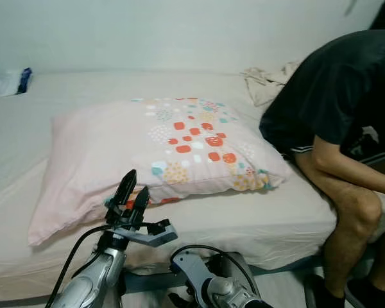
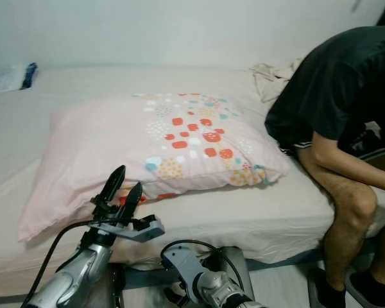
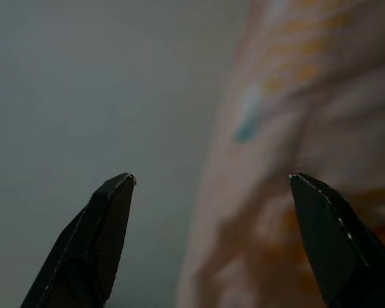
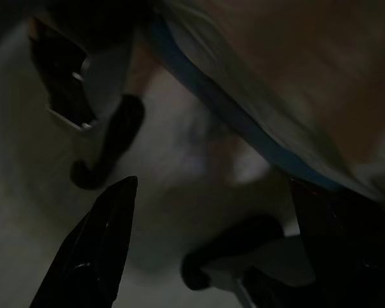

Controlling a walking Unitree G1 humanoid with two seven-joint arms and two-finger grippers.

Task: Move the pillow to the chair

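Barely started tbh: pillow (image 1: 160,151) lay untouched on the bed (image 1: 244,221), left gripper (image 1: 130,188) at its near edge, fingers apart, right gripper (image 4: 212,212) also spread, hanging low.

Bare bed (image 1: 25,122) left of pillow (image 1: 147,151), seated person (image 1: 346,128) crowding its right side
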